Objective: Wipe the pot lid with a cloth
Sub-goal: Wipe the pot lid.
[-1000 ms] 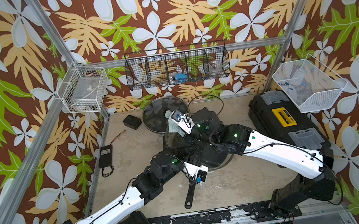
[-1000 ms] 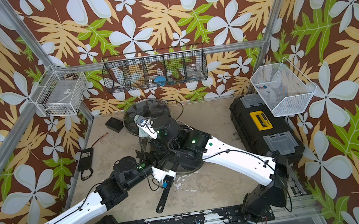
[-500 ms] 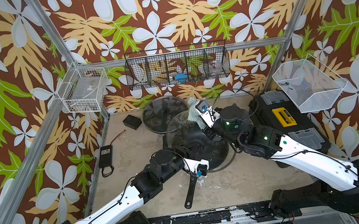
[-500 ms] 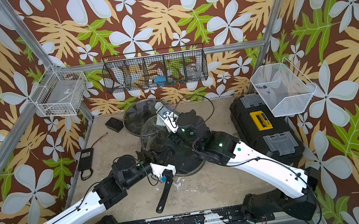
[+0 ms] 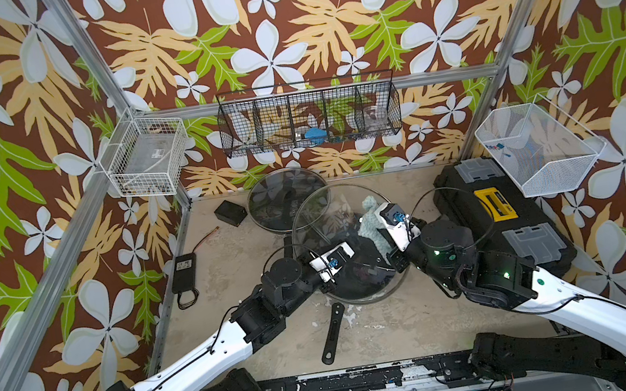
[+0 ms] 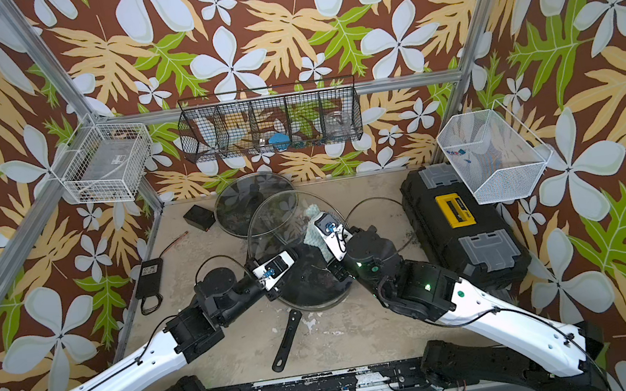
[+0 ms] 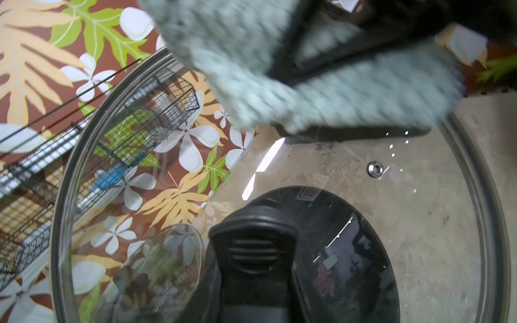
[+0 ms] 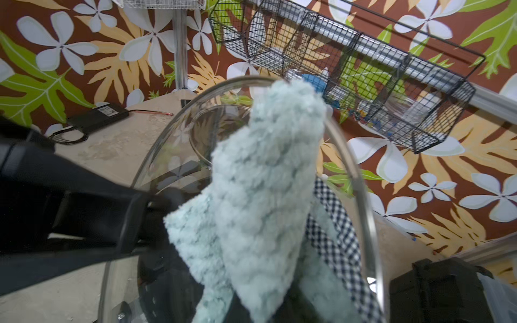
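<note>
Pot lid (image 5: 313,221) tilted steeply over black frying pan (image 5: 332,338) on worktop (image 5: 406,325), far rim raised. Left pincer (image 5: 359,261) clamped tight on black handle (image 7: 253,246) at lid's centre. Right pincer (image 5: 375,226) closed on cloth (image 5: 369,221), fluffy mint folds bunched up and touching glass near right-hand rim. Smaller glass lid (image 5: 282,197) behind, by back wall, partly overlapped by held lid's rim in both top views.
</note>
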### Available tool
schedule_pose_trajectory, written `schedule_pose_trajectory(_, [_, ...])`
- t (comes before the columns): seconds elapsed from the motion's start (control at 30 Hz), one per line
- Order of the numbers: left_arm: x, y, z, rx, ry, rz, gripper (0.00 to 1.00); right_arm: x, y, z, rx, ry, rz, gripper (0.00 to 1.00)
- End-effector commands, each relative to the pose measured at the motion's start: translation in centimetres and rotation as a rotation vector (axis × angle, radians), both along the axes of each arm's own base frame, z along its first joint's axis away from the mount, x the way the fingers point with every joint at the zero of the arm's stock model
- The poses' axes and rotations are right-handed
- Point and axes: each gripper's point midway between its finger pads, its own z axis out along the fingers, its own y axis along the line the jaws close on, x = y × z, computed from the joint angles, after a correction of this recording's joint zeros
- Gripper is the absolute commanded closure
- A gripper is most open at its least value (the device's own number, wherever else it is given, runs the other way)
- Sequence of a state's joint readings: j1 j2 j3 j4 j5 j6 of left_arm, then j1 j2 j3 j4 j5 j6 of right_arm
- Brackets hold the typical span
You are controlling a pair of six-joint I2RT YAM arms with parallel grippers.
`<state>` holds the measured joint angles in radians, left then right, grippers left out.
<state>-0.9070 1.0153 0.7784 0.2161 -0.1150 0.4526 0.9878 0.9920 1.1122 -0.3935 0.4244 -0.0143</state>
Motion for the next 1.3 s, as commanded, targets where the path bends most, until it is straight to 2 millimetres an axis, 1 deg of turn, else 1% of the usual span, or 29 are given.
schedule_pose_trajectory(0.0, [1.1,2.0,10.3,-0.506,-0.035,0.105,1.00,-0.7,0.2,-2.5,-0.005,0.071,-0.005,1.00])
schedule_pose_trajectory(0.17, [1.7,2.2,11.9,-0.661,0.070,0.122,1.00,-1.1,2.7,-4.1,0.003,0.098,0.048,1.00])
schedule_pose_trajectory(0.23, [1.6,1.8,12.4,-0.703,0.110,0.095,1.00,-1.1,3.9,-5.0,-0.011,0.114,0.073,1.00])
schedule_pose_trajectory(0.33, [1.3,0.9,12.4,-0.715,0.147,0.043,1.00,-0.7,5.2,-5.4,-0.010,0.111,0.091,1.00])
schedule_pose_trajectory(0.4, [1.2,0.8,12.4,-0.722,0.161,0.035,1.00,-0.4,5.6,-5.5,-0.010,0.101,0.091,1.00])
schedule_pose_trajectory(0.47, [1.2,0.9,12.4,-0.725,0.166,0.040,1.00,-0.2,5.4,-5.3,-0.019,0.089,0.076,1.00])
schedule_pose_trajectory(0.53, [1.2,1.0,12.3,-0.698,0.144,0.050,1.00,0.1,4.3,-4.7,-0.034,0.065,0.034,1.00])
schedule_pose_trajectory(0.63, [1.1,1.1,11.7,-0.611,0.066,0.061,1.00,0.4,2.1,-2.8,-0.030,0.013,-0.023,1.00])
schedule_pose_trajectory(0.67, [1.0,1.2,11.6,-0.585,0.034,0.064,1.00,0.5,1.4,-1.8,-0.015,-0.002,-0.029,1.00])
schedule_pose_trajectory(0.77, [0.4,0.8,10.9,-0.466,-0.067,0.035,1.00,0.9,0.3,0.3,-0.004,-0.036,-0.041,1.00])
schedule_pose_trajectory(0.83, [-0.1,0.3,10.4,-0.369,-0.140,0.000,1.00,1.2,0.1,1.4,-0.018,-0.060,-0.054,1.00])
schedule_pose_trajectory(0.93, [-1.7,-1.0,9.2,-0.180,-0.292,-0.102,1.00,1.7,0.3,3.3,-0.019,-0.097,-0.056,1.00])
schedule_pose_trajectory(1.03, [-1.5,-1.1,8.9,-0.110,-0.324,-0.095,1.00,2.2,1.1,5.0,-0.019,-0.122,-0.045,1.00])
schedule_pose_trajectory(1.1, [-1.7,-1.3,8.3,-0.055,-0.357,-0.111,1.00,2.5,1.7,5.9,-0.013,-0.132,-0.037,1.00])
schedule_pose_trajectory(1.17, [-2.1,-1.6,7.6,0.010,-0.411,-0.142,1.00,2.8,2.6,6.3,-0.014,-0.136,-0.017,1.00])
schedule_pose_trajectory(1.27, [-3.3,-1.9,6.7,0.097,-0.508,-0.202,1.00,3.4,4.1,6.2,-0.042,-0.125,0.009,1.00])
